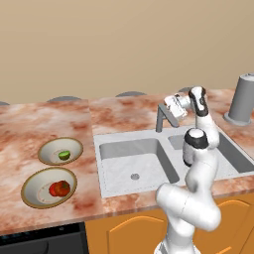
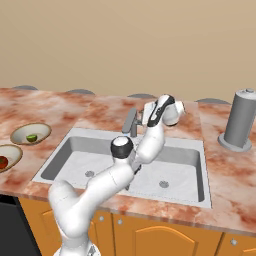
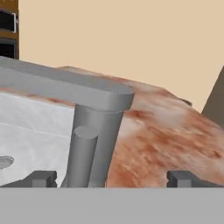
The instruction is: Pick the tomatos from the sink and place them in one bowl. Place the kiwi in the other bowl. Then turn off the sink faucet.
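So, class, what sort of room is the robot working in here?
Most likely a kitchen, a rendered one: a double sink with a faucet is set into a marble-look counter above wooden cabinets.

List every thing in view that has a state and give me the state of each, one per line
hand: open, fingertips either side of the faucet post, not clamped
faucet: upright behind the sink, no water visible
sink: both basins hold no fruit
near bowl: holds the tomatoes
far bowl: holds the kiwi
grey canister: upright on the counter
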Robot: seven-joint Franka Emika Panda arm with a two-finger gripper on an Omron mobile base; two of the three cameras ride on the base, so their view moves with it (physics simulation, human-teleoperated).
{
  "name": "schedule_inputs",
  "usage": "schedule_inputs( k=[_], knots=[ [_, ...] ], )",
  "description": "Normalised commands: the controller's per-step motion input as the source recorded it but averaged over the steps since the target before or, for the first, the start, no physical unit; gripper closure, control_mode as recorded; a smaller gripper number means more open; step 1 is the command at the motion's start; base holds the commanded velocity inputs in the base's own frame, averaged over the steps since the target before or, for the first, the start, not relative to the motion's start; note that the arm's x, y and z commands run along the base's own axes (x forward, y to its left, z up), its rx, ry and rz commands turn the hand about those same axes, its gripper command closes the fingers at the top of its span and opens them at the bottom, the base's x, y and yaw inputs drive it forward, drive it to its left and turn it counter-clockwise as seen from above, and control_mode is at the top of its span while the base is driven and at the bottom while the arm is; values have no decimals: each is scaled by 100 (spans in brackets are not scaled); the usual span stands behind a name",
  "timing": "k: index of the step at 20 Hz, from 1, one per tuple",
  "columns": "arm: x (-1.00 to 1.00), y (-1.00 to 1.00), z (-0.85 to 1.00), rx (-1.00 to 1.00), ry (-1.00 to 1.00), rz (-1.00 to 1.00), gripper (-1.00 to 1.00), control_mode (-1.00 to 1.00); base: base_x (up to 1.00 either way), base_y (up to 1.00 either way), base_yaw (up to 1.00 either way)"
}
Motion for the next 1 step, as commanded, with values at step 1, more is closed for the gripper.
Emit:
schedule_inputs(
  k=[1],
  knots=[
    [0,24,0,-2,1,0,-100,-100,0,0,0]
  ],
)
